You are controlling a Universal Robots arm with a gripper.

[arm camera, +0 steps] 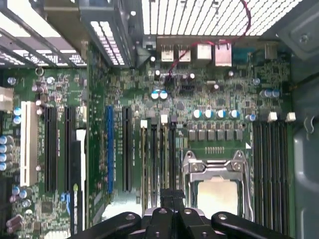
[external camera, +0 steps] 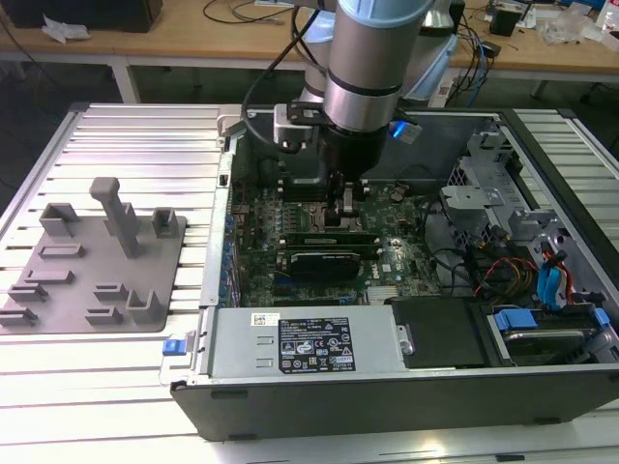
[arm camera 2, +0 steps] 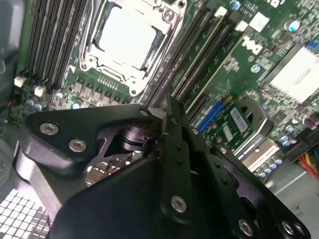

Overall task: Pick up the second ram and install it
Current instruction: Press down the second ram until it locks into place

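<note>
While its fingertips stay hidden, gripper hovers over motherboard.

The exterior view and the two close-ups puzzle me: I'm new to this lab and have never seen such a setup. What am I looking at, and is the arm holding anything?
The exterior view shows a silver robot arm reaching down into an open computer case that lies on a slatted metal table. Its black gripper is low over the green motherboard, beside the black expansion card. On the exterior view's left stands a grey plastic fixture with upright blocks.

The other two pictures come from cameras riding on the arm's wrist, looking past the black gripper parts at the board. Both show the silver processor socket and long dark memory slots. The gripper sits right at the slots next to the socket. I cannot tell whether a memory stick is between its fingers.
</note>
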